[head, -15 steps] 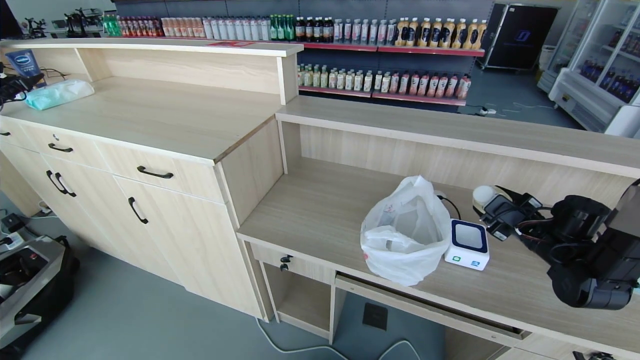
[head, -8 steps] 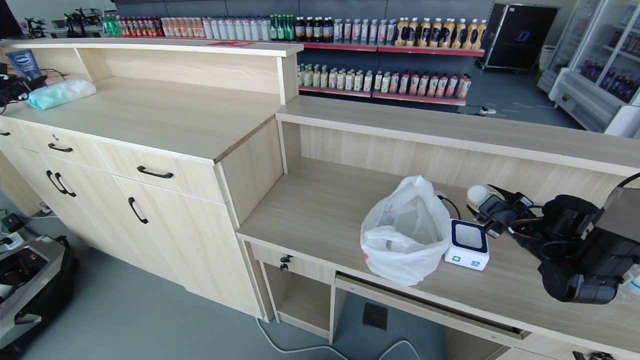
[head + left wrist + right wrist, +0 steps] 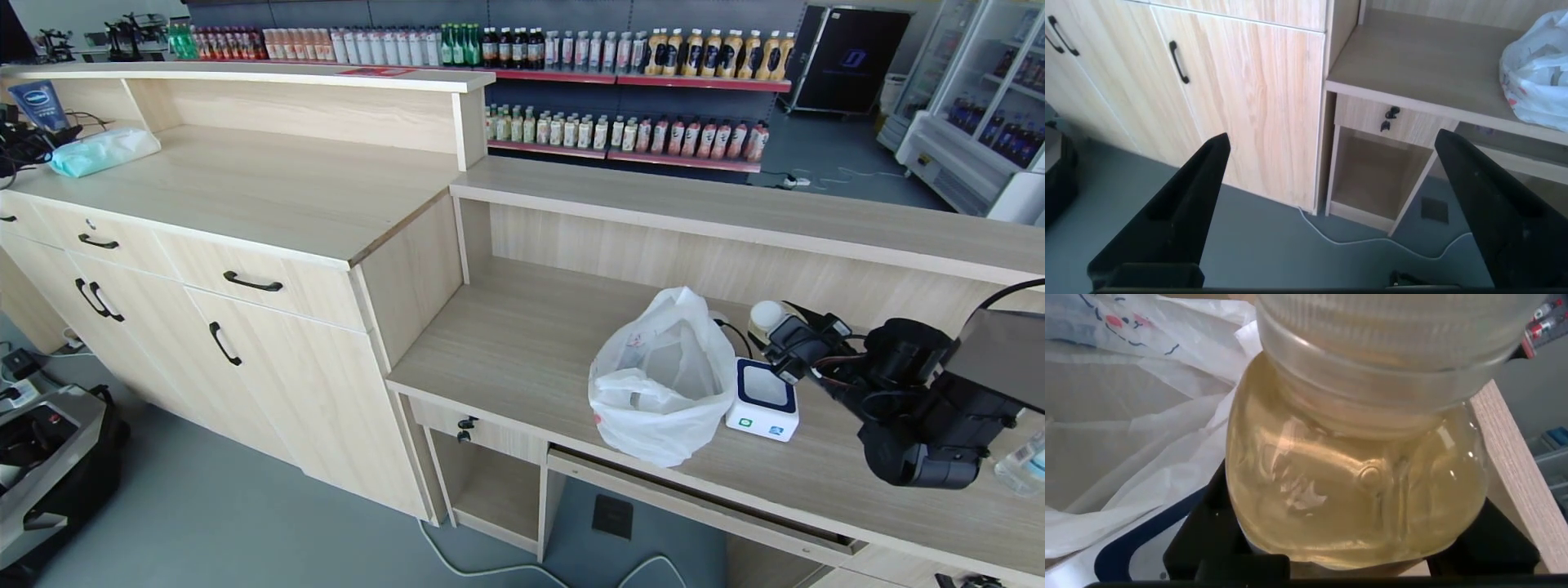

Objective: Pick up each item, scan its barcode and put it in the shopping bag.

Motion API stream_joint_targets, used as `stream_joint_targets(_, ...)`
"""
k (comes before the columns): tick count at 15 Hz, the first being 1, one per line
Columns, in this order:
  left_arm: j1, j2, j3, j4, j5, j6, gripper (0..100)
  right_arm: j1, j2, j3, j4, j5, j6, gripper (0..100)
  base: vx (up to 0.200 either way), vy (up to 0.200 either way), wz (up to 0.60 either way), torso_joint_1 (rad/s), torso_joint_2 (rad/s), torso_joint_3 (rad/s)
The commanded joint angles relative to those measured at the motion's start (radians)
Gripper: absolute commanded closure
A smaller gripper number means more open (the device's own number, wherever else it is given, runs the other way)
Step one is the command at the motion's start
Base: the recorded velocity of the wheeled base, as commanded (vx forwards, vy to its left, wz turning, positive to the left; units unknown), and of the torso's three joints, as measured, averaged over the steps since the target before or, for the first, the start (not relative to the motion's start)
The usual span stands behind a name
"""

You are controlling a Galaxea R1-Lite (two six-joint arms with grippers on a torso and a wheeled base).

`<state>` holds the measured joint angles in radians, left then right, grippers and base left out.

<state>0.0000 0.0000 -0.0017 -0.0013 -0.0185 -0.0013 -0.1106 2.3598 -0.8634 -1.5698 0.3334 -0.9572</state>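
My right gripper (image 3: 782, 336) is shut on a clear bottle (image 3: 766, 314) with a white cap and pale yellow liquid. It holds the bottle just above the far edge of the white barcode scanner (image 3: 764, 398), right of the white plastic shopping bag (image 3: 663, 377). Close up, the bottle (image 3: 1355, 482) sits between the black fingers, with the bag (image 3: 1135, 416) and the scanner's dark rim (image 3: 1127, 559) behind it. My left gripper (image 3: 1333, 143) hangs open and empty over the floor in front of the cabinets.
The lower counter (image 3: 531, 343) has a raised back wall and a ledge above it. A clear bottle (image 3: 1020, 465) lies at its right end. A tissue pack (image 3: 102, 151) rests on the higher counter at the far left.
My right gripper has carried the bottle leftward, from beside the scanner to over its far edge, closer to the bag.
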Motion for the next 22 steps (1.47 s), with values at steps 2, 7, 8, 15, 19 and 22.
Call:
stream_joint_targets(2,0.0,0.0,0.0,0.0,0.0,0.0,0,0.006,0.021,-0.014,-0.001,0.001,0.006,100,0.0,0.0,0.0,0.0,0.0,0.0)
stream_joint_targets(7,0.0,0.0,0.0,0.0,0.0,0.0,0,0.008,0.049,-0.04,-0.001,0.001,0.011,100,0.0,0.0,0.0,0.0,0.0,0.0)
stream_joint_targets(8,0.0,0.0,0.0,0.0,0.0,0.0,0,0.008,0.05,-0.04,-0.001,0.001,0.011,100,0.0,0.0,0.0,0.0,0.0,0.0)
stream_joint_targets(15,0.0,0.0,0.0,0.0,0.0,-0.002,0,0.039,0.085,-0.091,-0.001,0.006,0.022,100,0.0,0.0,0.0,0.0,0.0,0.0)
stream_joint_targets(19,0.0,0.0,0.0,0.0,0.0,0.0,0,0.04,0.095,-0.103,-0.001,0.006,0.025,100,0.0,0.0,0.0,0.0,0.0,0.0)
stream_joint_targets(22,0.0,0.0,0.0,0.0,0.0,0.0,0,0.042,0.079,-0.109,-0.001,0.006,0.048,100,0.0,0.0,0.0,0.0,0.0,0.0)
